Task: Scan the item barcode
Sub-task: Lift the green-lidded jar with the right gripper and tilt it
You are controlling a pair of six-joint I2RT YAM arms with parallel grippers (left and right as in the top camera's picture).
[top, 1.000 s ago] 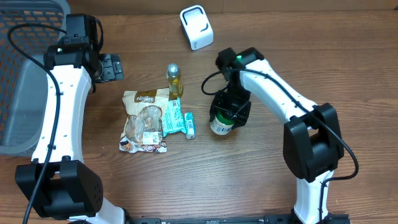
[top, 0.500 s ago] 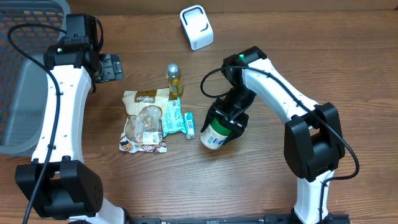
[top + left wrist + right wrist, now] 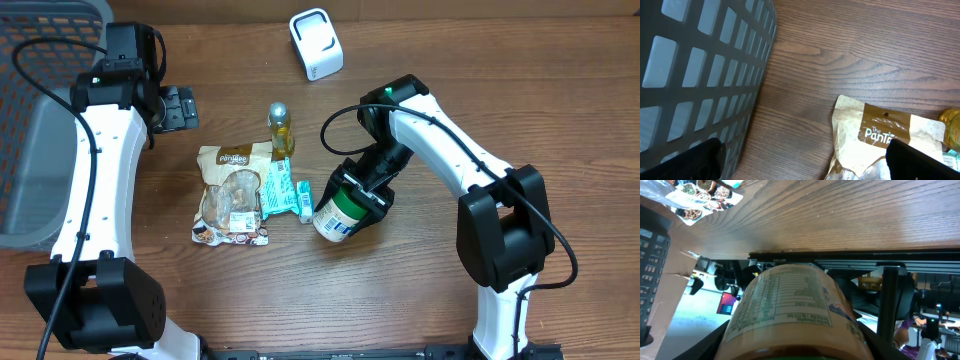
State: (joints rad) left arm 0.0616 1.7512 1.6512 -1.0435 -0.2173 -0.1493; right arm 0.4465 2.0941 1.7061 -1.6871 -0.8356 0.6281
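The right gripper [image 3: 362, 189] is pinching the green-and-white jar [image 3: 335, 215] at its top, tipping it over the counter [image 3: 420, 290]. Its long axis is pointing away from the white scanner [image 3: 316, 43], well behind it. The left gripper [image 3: 178, 107] is hanging spread wide, farther off.

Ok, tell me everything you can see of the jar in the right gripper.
The jar is a round container with a green band and a pale wrap-around label. The right wrist view shows a facts panel printed in green on the label, with a blue-and-red mark beside it. It looks like plastic. The right gripper clamps it around the body, holding it tilted over the table, its free end pointing toward the near edge of the table, off to the left. Whether it touches anything else is unclear.
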